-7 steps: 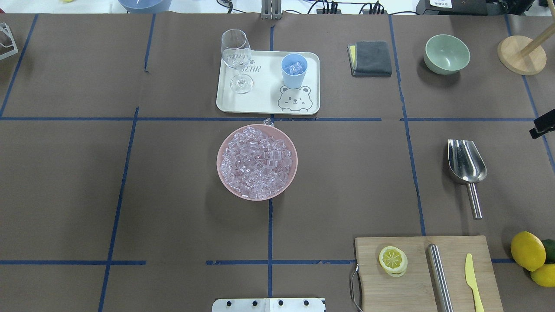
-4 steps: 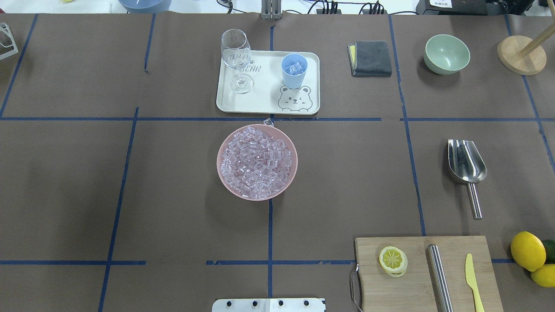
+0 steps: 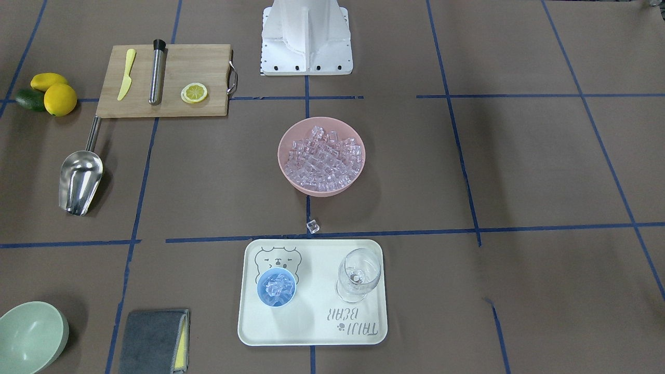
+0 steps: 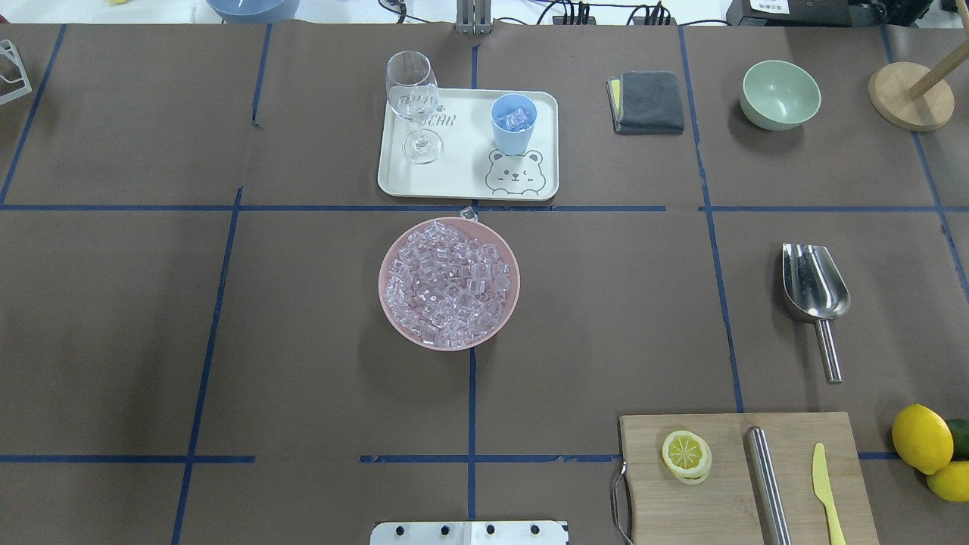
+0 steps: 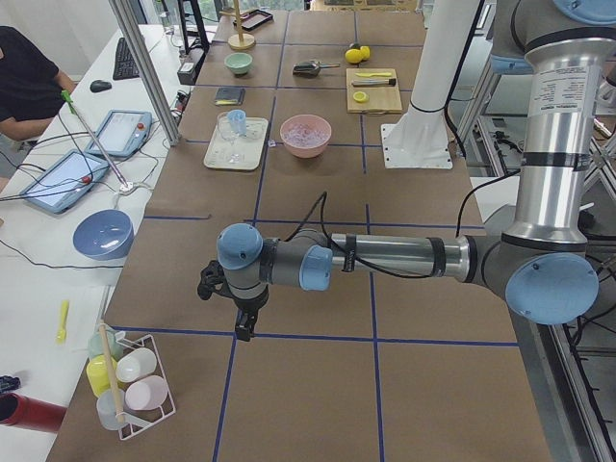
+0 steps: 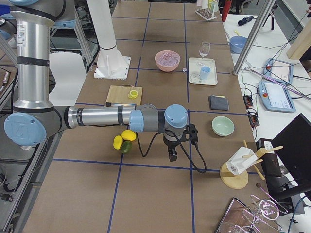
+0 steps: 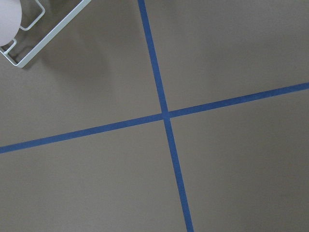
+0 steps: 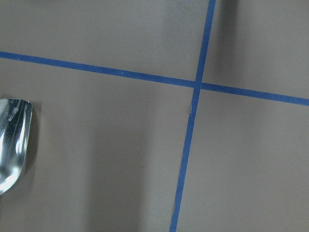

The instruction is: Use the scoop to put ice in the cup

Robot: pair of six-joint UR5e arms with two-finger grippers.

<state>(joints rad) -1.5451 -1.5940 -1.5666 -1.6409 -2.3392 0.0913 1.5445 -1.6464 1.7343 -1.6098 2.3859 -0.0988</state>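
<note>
Far left of the pink bowl (image 4: pixel 384 286), at the table's end, the left gripper (image 5: pixel 244 325) hangs well above the table (image 4: pixel 303 363); this side view does not show how its jaws stand. The bowl holds the heaped ice (image 4: pixel 447 284), and a stray cube (image 4: pixel 468 213) lies just past its far rim. Beyond the bowl, the bear tray (image 4: pixel 469 151) carries a wine glass (image 4: pixel 412 102) and, to its right, the upright light-blue cup (image 4: pixel 514 125) with cubes inside. Well right of the bowl the steel scoop (image 4: pixel 814 291) lies flat, touched by neither gripper. Farther right, the right gripper (image 6: pixel 172 154) hangs well above the table; its jaw opening cannot be told.
</note>
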